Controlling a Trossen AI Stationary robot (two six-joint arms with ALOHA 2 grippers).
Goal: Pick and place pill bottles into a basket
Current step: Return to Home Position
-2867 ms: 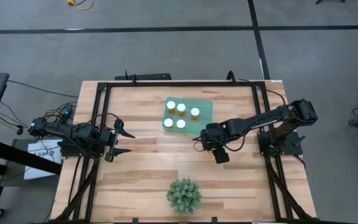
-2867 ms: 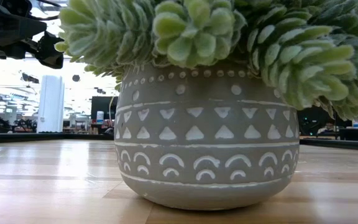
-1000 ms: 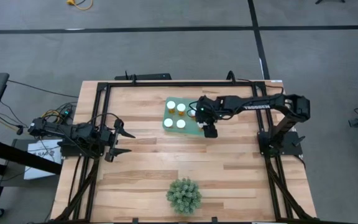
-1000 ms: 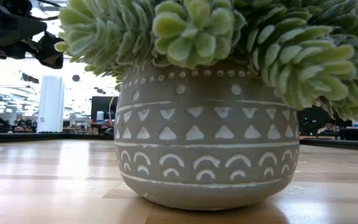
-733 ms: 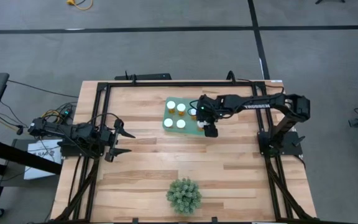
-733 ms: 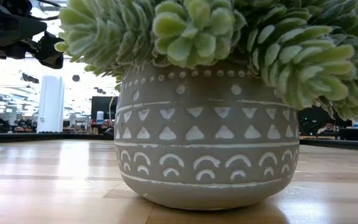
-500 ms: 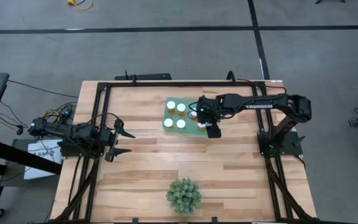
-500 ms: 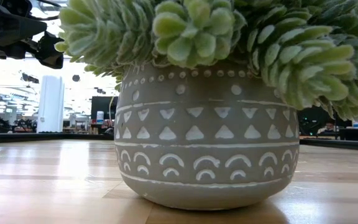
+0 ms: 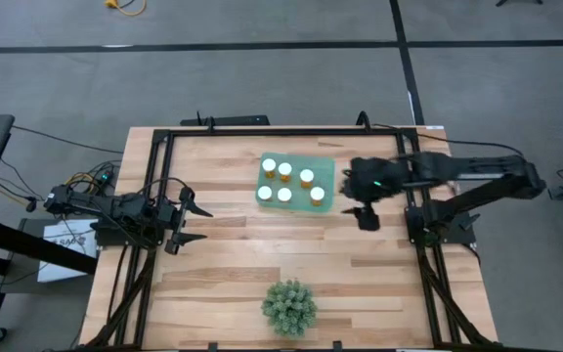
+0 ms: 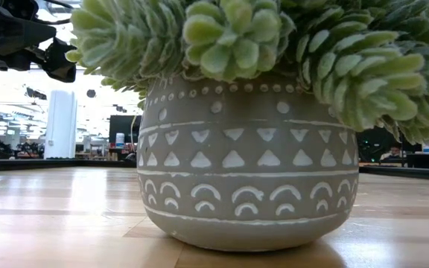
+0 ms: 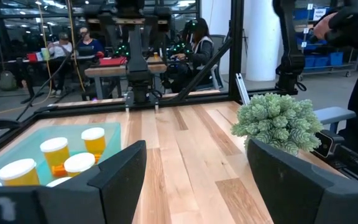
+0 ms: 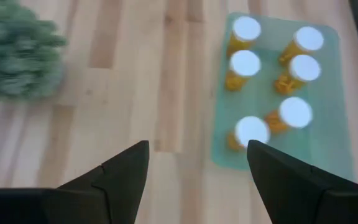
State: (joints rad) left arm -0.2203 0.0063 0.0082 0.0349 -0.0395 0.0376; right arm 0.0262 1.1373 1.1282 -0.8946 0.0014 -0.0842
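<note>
The teal-green basket [image 9: 324, 168] lies on the table at the far middle. Several orange pill bottles with white caps stand upright in it on their bases, such as one [image 9: 317, 195] at its near right corner. They also show in the right wrist view [image 12: 252, 131] and in the left wrist view [image 11: 55, 150]. My right gripper [image 9: 365, 215] [image 12: 197, 149] is open and empty above the table, just right of the basket. My left gripper [image 9: 189, 220] [image 11: 196, 146] is open and empty at the table's left side.
A round spiky green plant in a grey patterned pot [image 9: 289, 306] stands near the table's near edge, in the middle; it fills the low view [image 10: 248, 171]. A black frame [image 9: 281, 131] runs around the table. Bare wood lies between the basket and the plant.
My right gripper has drawn back from over the basket's near right corner toward the table's right edge. A pill bottle now stands free at that corner of the basket.
</note>
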